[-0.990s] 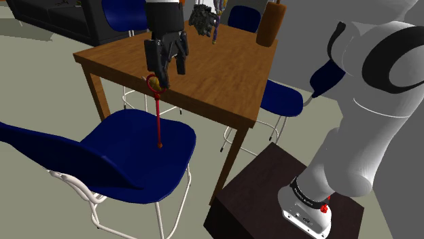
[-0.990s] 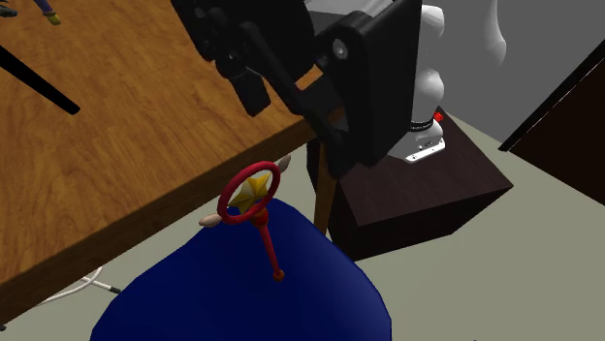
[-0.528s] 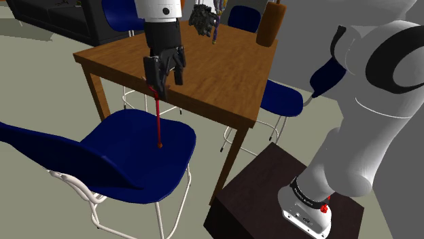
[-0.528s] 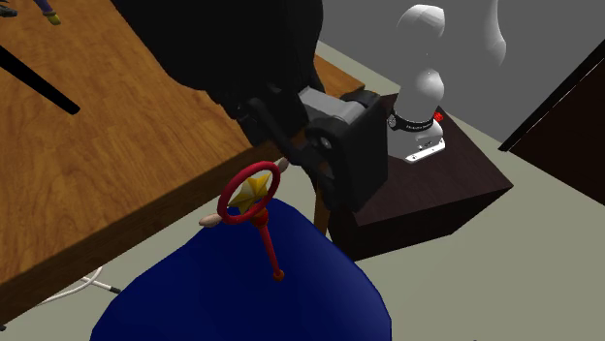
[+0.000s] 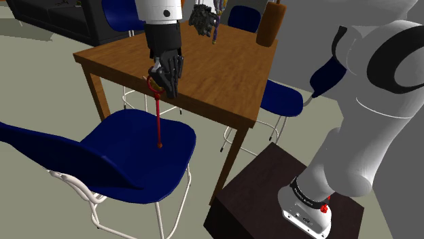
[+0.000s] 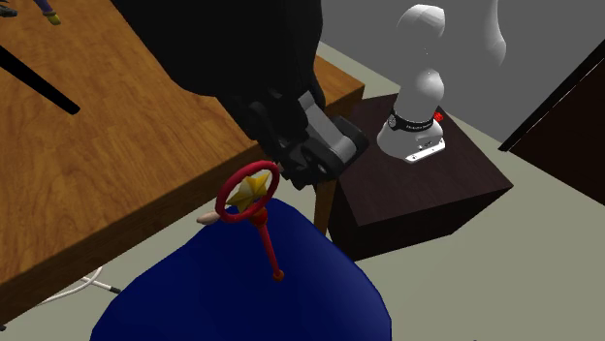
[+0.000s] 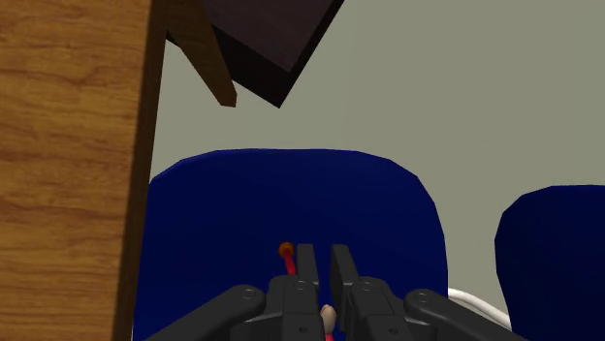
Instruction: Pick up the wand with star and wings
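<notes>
White arm (image 5: 380, 102) rises from dark box stand (image 5: 258, 197) at the shoulder view's lower right and reaches up-left over the wooden table (image 5: 224, 68). Big blue chair (image 5: 115, 159) is in front of the table's near edge, seat partly under it. A 2nd blue chair (image 5: 282, 100) is by the table's other side. On the table's far end are a brown upright item (image 5: 270, 24) and a dark clumpy obj (image 5: 202, 19); can't tell what either is.

Black gripper (image 5: 166, 87) points down at the table's near edge, over the big chair's seat. Fingers (image 7: 307, 266) are narrow, a thin gap btwn them, pinched in on the wand's head. A pale wing bit (image 7: 328, 313) shows in the gap near the finger bases.

Wand (image 5: 158, 115) stands roughly upright. Its red ball tip (image 7: 285, 250) rests on the blue seat, and its head is up at table-edge height, against the edge. In the second exterior view the gripper (image 6: 296, 172) touches the red ring's (image 6: 226, 197) right side. Yellow star (image 6: 255, 184) sits inside the ring, one pale wing (image 6: 206, 219) sticks out on the side away from the gripper, and the red shaft (image 6: 267, 242) runs down to the seat.
</notes>
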Controlling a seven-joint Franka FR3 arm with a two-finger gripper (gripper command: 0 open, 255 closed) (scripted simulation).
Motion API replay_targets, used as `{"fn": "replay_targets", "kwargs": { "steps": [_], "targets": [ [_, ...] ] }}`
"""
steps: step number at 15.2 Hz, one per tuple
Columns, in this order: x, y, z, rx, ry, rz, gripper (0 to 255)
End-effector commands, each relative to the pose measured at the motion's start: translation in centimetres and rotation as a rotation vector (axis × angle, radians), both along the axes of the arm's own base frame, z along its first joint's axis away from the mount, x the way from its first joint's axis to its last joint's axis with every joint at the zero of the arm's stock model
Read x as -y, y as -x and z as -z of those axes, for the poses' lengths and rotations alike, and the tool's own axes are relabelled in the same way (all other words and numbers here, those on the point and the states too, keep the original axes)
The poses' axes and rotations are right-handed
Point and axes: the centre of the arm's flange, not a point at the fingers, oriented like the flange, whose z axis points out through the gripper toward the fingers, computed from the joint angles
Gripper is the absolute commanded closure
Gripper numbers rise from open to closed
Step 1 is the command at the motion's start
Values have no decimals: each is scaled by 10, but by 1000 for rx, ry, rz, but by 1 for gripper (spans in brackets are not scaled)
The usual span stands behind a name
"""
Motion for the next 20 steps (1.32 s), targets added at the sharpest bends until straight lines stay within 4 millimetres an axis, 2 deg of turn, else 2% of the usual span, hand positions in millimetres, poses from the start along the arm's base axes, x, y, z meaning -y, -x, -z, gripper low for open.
{"fn": "replay_targets", "kwargs": {
  "steps": [1,3,18,20],
  "targets": [
    [0,0,0,0,0,0,255],
    [0,0,0,0,0,0,255],
    [0,0,-79,0,0,0,255],
    [0,0,-80,0,0,0,255]
  ]
}}
